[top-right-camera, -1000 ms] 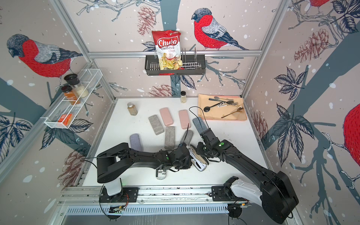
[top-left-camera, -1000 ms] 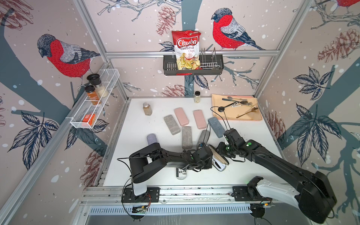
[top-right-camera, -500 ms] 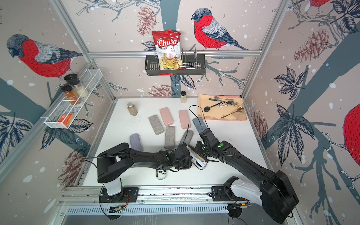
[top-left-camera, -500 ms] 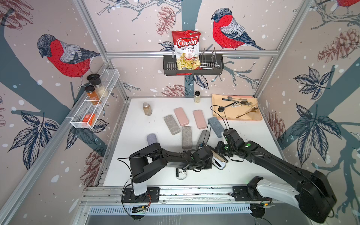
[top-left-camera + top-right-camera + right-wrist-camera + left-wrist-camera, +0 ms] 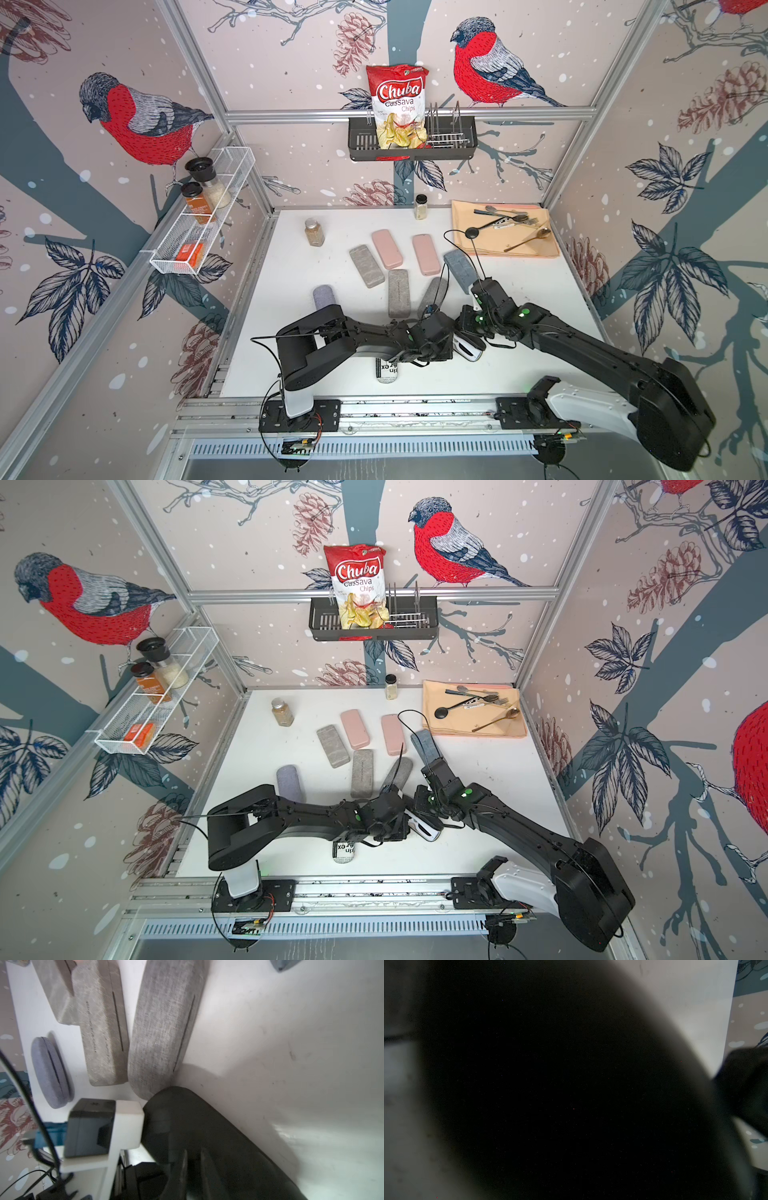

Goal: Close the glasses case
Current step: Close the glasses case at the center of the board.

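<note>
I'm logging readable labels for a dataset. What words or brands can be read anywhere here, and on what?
"Chuba Cassava Chips": red chip bag in the black wall basket.
"kin" and "ex", fragments only: black-and-white item, partly hidden.
Too small to read: label on the orange spice jar.
Blurred: embossed line on the grey case.

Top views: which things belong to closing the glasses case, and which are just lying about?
Job in hand:
black-and-white glasses case

Lying about:
closed cases
spice jars
cutlery
chips bag
</note>
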You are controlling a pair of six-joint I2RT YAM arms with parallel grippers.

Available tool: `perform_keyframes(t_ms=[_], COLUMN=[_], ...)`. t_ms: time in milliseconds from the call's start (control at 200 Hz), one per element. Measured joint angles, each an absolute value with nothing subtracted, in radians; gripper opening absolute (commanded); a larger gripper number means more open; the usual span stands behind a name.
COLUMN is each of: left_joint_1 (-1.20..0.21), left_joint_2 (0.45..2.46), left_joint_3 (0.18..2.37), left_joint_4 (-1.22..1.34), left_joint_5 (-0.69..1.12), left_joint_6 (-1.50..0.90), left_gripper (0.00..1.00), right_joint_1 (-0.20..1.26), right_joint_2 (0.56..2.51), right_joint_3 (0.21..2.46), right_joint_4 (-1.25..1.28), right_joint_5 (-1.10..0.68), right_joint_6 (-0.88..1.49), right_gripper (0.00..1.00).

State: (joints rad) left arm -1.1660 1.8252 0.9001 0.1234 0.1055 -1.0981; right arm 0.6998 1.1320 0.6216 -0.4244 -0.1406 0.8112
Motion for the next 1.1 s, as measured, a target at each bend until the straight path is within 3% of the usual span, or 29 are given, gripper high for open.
perform_keyframes(t_ms=[850, 1101], left_joint_1=[-1.161, -1.161], left_joint_2=[1.811, 1.741], left_joint_3=[0.902, 0.906], left_joint_4=[0.115, 0.080], left_joint_5=[0.097, 0.066], left_joint_6=[-1.091, -1.069], left_gripper=[0.00, 0.00], right_joint_1=[0.730, 0.730], right_joint_2=[1.133, 1.094], right_joint_3=[0.613, 0.653], right_joint_4=[-0.506, -0.517], right_joint_5=[-0.167, -0.132], right_joint_6=[0.837, 0.839], right_gripper=[0.18, 0.24])
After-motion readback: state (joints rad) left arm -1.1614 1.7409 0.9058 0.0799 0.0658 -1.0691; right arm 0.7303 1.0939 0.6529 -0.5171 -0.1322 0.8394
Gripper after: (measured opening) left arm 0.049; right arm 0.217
